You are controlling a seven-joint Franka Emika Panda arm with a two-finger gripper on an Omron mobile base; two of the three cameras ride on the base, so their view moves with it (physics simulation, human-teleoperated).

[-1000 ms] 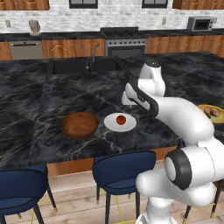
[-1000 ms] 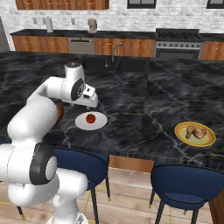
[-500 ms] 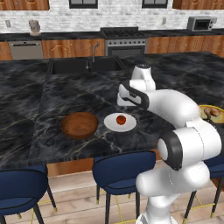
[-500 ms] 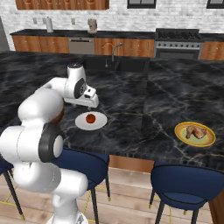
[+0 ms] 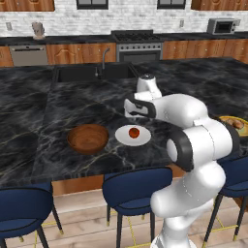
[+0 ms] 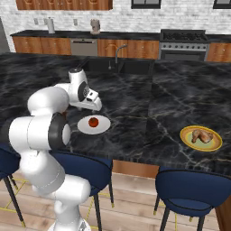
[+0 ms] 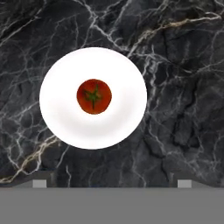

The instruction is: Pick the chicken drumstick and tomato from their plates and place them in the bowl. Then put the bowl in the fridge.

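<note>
A red tomato [image 7: 94,96] lies in the middle of the white plate [image 7: 124,120] on the black marble island. My gripper [image 7: 112,183] hangs above this plate, open, with its fingertips [image 7: 40,183] spread wide and nothing between them. From the base I see the gripper [image 5: 131,115] just behind the tomato [image 5: 134,131] and the white plate [image 5: 123,138]. The wooden bowl [image 5: 87,138] stands left of the plate. The chicken drumstick [image 6: 200,134] rests on the yellow plate [image 6: 185,135] far to the right. The fridge is out of view.
Blue stools [image 5: 135,191] line the island's near edge. A sink with a faucet [image 5: 103,58] sits in the island behind the plates. A stove [image 6: 182,43], wooden cabinets and a microwave [image 5: 222,25] stand along the back wall.
The arm has folded and brought the hand a little left and down, over the white plate. The jaws have stayed open. Tomato, bowl and plates have not moved.
</note>
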